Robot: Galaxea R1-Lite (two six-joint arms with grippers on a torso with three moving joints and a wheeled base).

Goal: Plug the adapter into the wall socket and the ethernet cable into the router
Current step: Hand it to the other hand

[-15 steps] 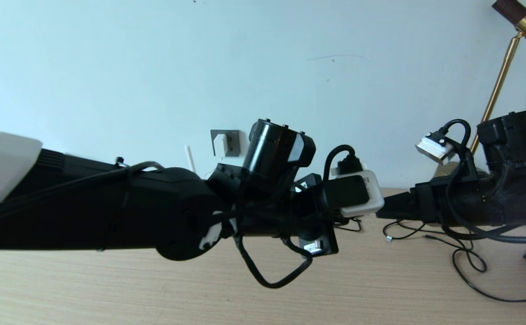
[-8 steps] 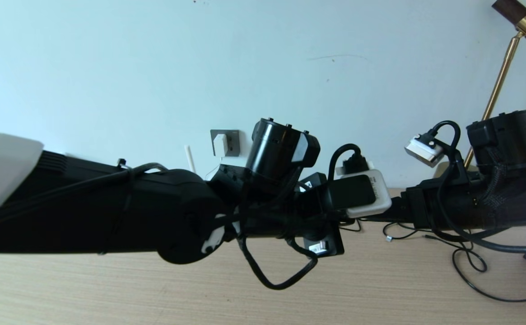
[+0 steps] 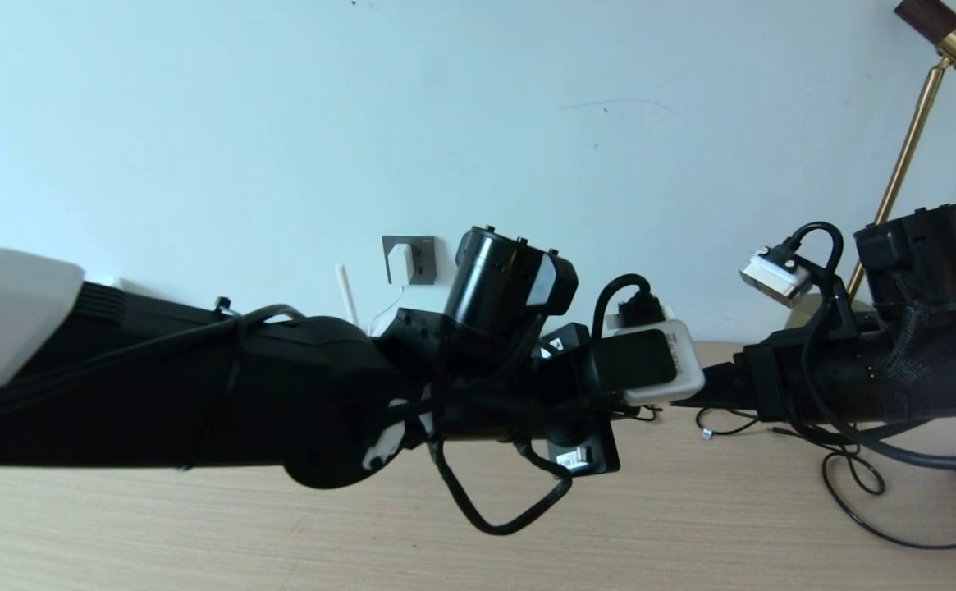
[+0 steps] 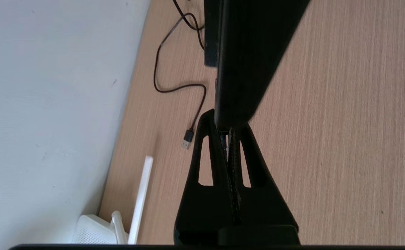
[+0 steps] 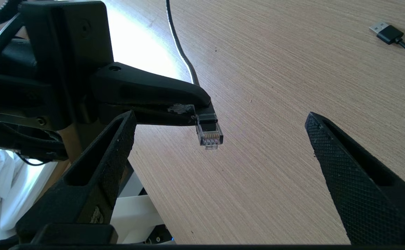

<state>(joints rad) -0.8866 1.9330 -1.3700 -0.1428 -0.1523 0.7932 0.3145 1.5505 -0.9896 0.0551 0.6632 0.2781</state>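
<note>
The white adapter [image 3: 400,262] sits in the dark grey wall socket [image 3: 412,259], its thin cord hanging down. My left gripper [image 5: 202,108] is shut on the black ethernet cable [image 5: 180,52] just behind its clear plug [image 5: 209,134], which it holds above the wooden table. My right gripper [image 5: 219,116] is open wide, and the plug hangs between its fingers [image 5: 331,149] without touching them. The left wrist view shows the left gripper [image 4: 227,134] shut, with the right gripper's dark finger right in front of it. The white router [image 4: 91,231] lies by the wall, one antenna [image 3: 347,295] upright.
Thin black cables with USB plugs [image 4: 187,139] [image 5: 386,33] lie loose on the table [image 3: 691,525] towards the right. A brass lamp stand [image 3: 904,164] rises at the far right by the wall. Both arms meet over the middle of the table.
My right arm has shifted a little to the left, closer to the left gripper. The left arm has barely moved, still holding the cable.
</note>
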